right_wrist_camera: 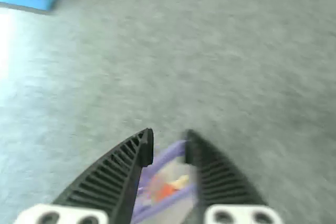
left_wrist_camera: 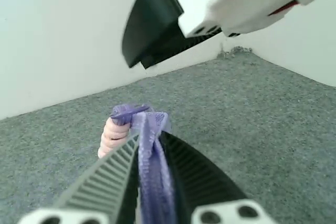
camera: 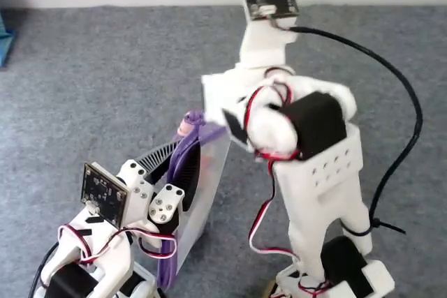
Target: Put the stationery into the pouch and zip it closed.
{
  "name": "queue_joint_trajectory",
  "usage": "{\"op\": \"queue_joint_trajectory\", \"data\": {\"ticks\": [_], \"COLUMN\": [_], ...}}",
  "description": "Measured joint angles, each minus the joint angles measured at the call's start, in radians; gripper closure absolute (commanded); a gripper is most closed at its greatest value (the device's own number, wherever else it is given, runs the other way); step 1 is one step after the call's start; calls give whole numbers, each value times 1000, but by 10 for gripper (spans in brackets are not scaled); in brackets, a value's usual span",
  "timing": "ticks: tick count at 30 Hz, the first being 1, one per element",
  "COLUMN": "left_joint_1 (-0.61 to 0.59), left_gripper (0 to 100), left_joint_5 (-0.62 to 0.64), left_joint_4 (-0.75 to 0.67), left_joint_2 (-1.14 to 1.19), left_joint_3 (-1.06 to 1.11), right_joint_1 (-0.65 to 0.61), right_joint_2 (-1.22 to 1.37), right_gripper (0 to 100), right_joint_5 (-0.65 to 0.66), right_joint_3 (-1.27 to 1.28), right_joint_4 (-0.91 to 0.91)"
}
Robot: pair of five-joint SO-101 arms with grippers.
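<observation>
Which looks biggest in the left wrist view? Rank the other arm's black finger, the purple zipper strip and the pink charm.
1 and 2, unranked: black finger and purple zipper strip look alike, and sit at different distances from the camera.
3: pink charm, clearly smallest.

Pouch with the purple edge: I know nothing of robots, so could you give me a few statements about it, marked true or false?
1. The left gripper is shut on the purple edge of the pouch. True.
2. The pouch lies flat. False: it stands on edge, purple edge uppermost.
3. The surface below is grey carpet. True.
4. The pouch is solid black. False: its side is pale and see-through, and the right wrist view shows coloured things inside.
5. A pink thing sits at the end of the purple edge. True.
</observation>
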Motion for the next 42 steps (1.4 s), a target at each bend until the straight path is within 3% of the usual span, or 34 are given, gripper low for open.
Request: {"op": "queue_joint_trajectory", "data": {"ticks": [6, 20, 23, 27, 38, 42], "left_joint_1": [0, 6, 6, 8, 9, 5], "left_gripper": [988, 988, 988, 988, 988, 988], "left_joint_5": [0, 0, -2, -5, -8, -3], "left_joint_4": [0, 0, 0, -2, -3, -2], "left_joint_2": [0, 0, 0, 2, 12, 3], "left_joint_3": [0, 2, 2, 2, 2, 2], "right_joint_1": [-155, -167, -141, -89, 80, 190], "right_joint_2": [6, -54, -38, -52, -46, -43], "right_gripper": [849, 801, 824, 998, 991, 991], "right_joint_5": [-6, -6, -11, -2, 84, 144], "right_joint_3": [-14, 178, 235, 275, 278, 331], "right_joint_4": [2, 2, 2, 2, -3, -86]}}
